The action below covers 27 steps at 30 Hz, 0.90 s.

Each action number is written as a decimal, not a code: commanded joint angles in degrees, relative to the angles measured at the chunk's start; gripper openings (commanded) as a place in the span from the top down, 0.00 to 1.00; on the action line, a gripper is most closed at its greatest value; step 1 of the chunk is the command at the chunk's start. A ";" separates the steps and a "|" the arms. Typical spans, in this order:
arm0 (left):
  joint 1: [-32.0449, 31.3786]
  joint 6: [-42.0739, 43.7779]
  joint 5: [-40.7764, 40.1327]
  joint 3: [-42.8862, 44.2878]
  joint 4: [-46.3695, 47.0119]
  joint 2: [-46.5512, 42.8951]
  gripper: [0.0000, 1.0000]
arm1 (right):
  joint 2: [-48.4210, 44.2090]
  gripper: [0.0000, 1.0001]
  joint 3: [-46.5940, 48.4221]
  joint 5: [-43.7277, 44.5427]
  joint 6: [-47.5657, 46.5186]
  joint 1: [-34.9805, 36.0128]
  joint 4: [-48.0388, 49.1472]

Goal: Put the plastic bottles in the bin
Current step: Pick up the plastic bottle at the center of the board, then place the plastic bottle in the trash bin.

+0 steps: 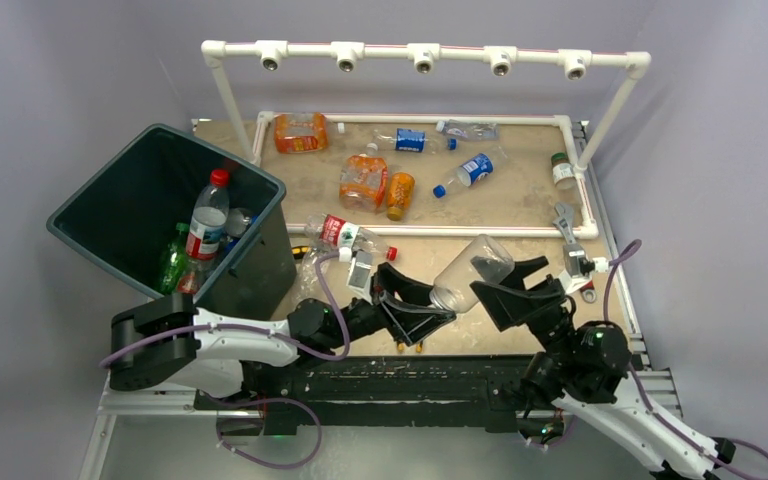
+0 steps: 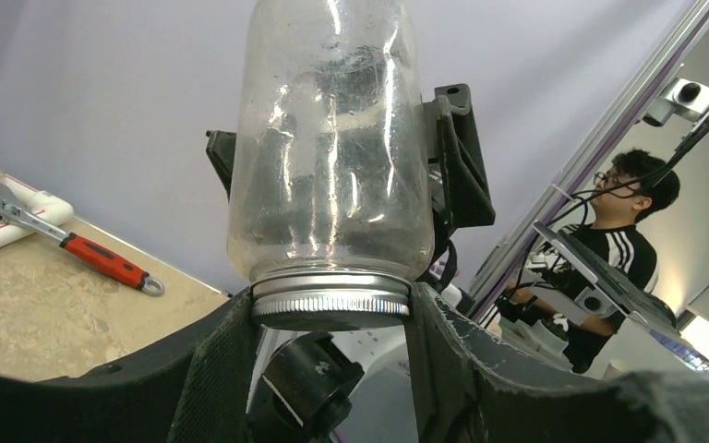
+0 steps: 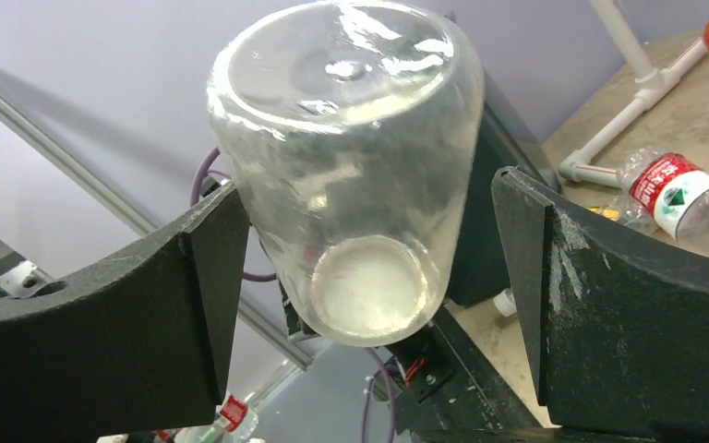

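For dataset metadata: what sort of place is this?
Probably a robotics lab cell: a white plastic pipe frame with five lens-like fittings spans the tan tabletop, plain lilac walls box it in, and a person in a black striped top sits nearby.

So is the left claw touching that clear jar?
Touching. In the left wrist view, the left claw grips the jar by its metal lid, fingers pressed on both sides.

The scene is lit evenly and softly from above, and only faint shadows are cast on the table [image 1: 520,210]. The inside of the bin [image 1: 130,210] is left dim. Bright streaks of glare are seen on the clear jar [image 2: 332,138]. The lower right corner of the left wrist view is blown out.
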 commanded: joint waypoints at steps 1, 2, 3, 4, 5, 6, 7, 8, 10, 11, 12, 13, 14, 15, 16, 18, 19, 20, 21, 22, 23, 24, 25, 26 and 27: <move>-0.40 3.04 -0.79 4.19 -3.11 -2.79 1.00 | 0.09 0.01 5.97 0.91 -4.77 0.07 -6.24; -0.40 3.93 -0.95 5.49 -5.43 -3.39 1.00 | 0.09 0.01 7.06 0.66 -5.83 0.07 -7.43; -0.40 5.06 -1.08 6.93 -8.64 -4.03 1.00 | 0.09 0.01 8.35 0.40 -6.93 0.07 -8.56; -0.40 6.27 -1.30 8.86 -12.11 -4.62 1.00 | 0.09 0.01 9.60 0.06 -7.98 0.07 -9.85; -0.48 7.50 -1.52 10.69 -15.55 -5.02 1.00 | 0.09 0.01 10.85 -0.39 -9.19 0.07 -11.02; -0.49 8.72 -1.88 12.48 -18.87 -5.41 1.00 | 0.14 0.01 12.13 -0.99 -10.86 0.07 -12.18; -0.49 9.87 -2.73 14.97 -21.86 -5.69 1.00 | 0.15 0.01 13.33 -2.02 -11.47 0.07 -13.28; -0.49 10.96 -3.49 16.80 -24.81 -5.89 1.00 | 0.30 0.01 14.49 -2.64 -12.54 0.07 -14.29; -0.49 13.05 -5.32 20.22 -29.97 -6.04 1.00 | 0.31 0.01 16.37 -4.16 -14.32 0.07 -16.30; -0.49 13.93 -6.33 21.74 -32.54 -6.04 1.00 | 0.15 0.01 17.21 -4.36 -14.97 0.07 -17.03; -0.49 14.78 -7.17 23.31 -35.33 -6.04 1.00 | -0.03 0.01 17.93 -4.65 -15.43 0.07 -17.75; -0.49 15.54 -8.06 24.63 -37.21 -6.08 1.00 | -0.26 0.01 18.62 -4.81 -15.86 0.07 -18.41; -0.47 16.28 -8.93 26.12 -39.26 -6.17 1.00 | -0.57 0.01 19.23 -5.00 -16.39 0.07 -19.05; -0.49 16.90 -9.75 27.62 -41.29 -6.47 1.00 | -0.88 0.01 19.70 -5.11 -16.68 0.07 -19.65; -0.48 17.73 -10.46 29.20 -43.59 -6.87 1.00 | -1.25 0.01 20.19 -5.47 -17.09 0.07 -20.08; -0.53 19.29 -12.80 33.05 -49.44 -8.14 1.00 | -2.02 0.01 20.64 -5.96 -17.65 0.07 -20.78; -0.52 20.30 -14.42 34.95 -52.78 -9.02 1.00 | -2.36 0.01 20.71 -6.27 -17.84 0.07 -21.01; -0.57 20.87 -16.27 36.82 -55.95 -10.01 1.00 | -2.71 0.01 20.72 -6.44 -18.03 0.07 -21.19; -0.58 21.44 -18.41 38.43 -59.11 -11.18 1.00 | -2.94 0.01 20.60 -6.33 -18.04 0.07 -21.29; -0.58 21.71 -21.22 40.15 -62.47 -12.41 1.00 | -2.98 0.01 20.30 -6.11 -18.08 0.07 -21.31; -0.58 21.88 -24.06 41.71 -65.58 -13.66 1.00 | -3.06 0.01 19.98 -5.84 -18.01 0.07 -21.27; -0.58 21.95 -27.15 43.50 -68.93 -14.88 1.00 | -3.06 0.01 19.56 -5.68 -18.00 0.07 -21.05; -0.58 21.87 -30.54 44.79 -71.96 -16.13 1.00 | -2.99 0.01 19.13 -5.74 -17.96 0.07 -20.72; -0.58 21.66 -34.03 45.94 -74.88 -17.27 1.00 | -3.00 0.01 18.56 -5.74 -17.85 0.07 -20.37; -0.58 21.55 -37.62 46.85 -77.92 -18.58 1.00 | -3.04 0.01 17.98 -5.68 -17.75 0.07 -19.90</move>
